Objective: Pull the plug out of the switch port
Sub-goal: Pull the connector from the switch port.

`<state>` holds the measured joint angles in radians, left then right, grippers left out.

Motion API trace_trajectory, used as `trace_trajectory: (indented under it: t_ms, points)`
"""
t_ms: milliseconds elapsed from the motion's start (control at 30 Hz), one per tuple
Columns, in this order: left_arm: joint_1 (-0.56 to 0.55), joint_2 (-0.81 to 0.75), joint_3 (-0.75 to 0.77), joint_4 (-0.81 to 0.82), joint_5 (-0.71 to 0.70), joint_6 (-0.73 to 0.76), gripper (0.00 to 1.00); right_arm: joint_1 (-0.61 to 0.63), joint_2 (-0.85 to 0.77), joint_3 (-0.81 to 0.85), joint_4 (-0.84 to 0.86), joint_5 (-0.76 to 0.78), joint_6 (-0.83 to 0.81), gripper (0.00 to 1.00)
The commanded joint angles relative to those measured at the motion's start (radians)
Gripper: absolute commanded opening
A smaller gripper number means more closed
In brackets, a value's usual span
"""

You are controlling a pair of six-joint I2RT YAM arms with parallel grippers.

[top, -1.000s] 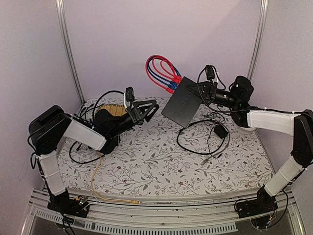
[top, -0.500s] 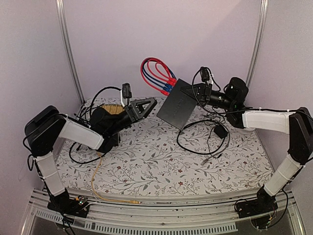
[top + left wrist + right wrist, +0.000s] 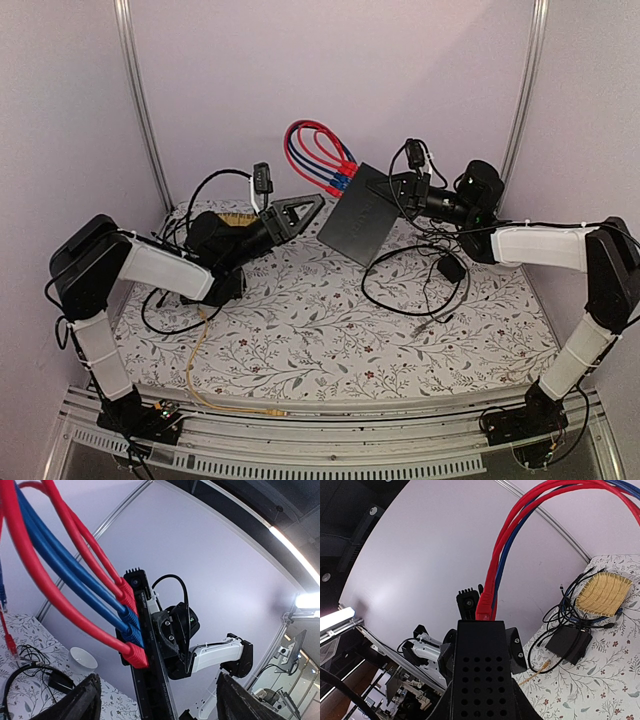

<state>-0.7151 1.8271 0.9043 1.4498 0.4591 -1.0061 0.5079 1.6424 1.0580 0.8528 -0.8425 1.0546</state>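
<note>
At upper centre, the right fingers (image 3: 392,186) clamp the tilted black switch box (image 3: 360,215) above the tabletop (image 3: 320,330). Red and blue cables (image 3: 312,150) loop from its top edge. The left fingers (image 3: 305,203), spread, sit just left of it.

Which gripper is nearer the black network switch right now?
Right. The right gripper is clamped on the network switch at its right edge, holding it tilted. The left gripper hovers open just left of it, apart, facing the red and blue plugs.
</note>
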Motion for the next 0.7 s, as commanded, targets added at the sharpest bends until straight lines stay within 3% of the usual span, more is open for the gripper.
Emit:
trace_trajectory:
  t_ms: [0,433,667]
  points:
    - [-0.010,-0.009,0.026,-0.024,0.003,0.027,0.78,0.012,-0.006,0.056,0.145,0.026,0.007,0.02]
    - [-0.016,0.024,0.082,-0.050,0.022,0.032,0.64,0.015,0.018,0.074,0.167,0.019,0.019,0.02]
    - [-0.020,0.036,0.099,-0.068,0.025,0.035,0.61,0.015,0.032,0.087,0.179,0.013,0.030,0.02]
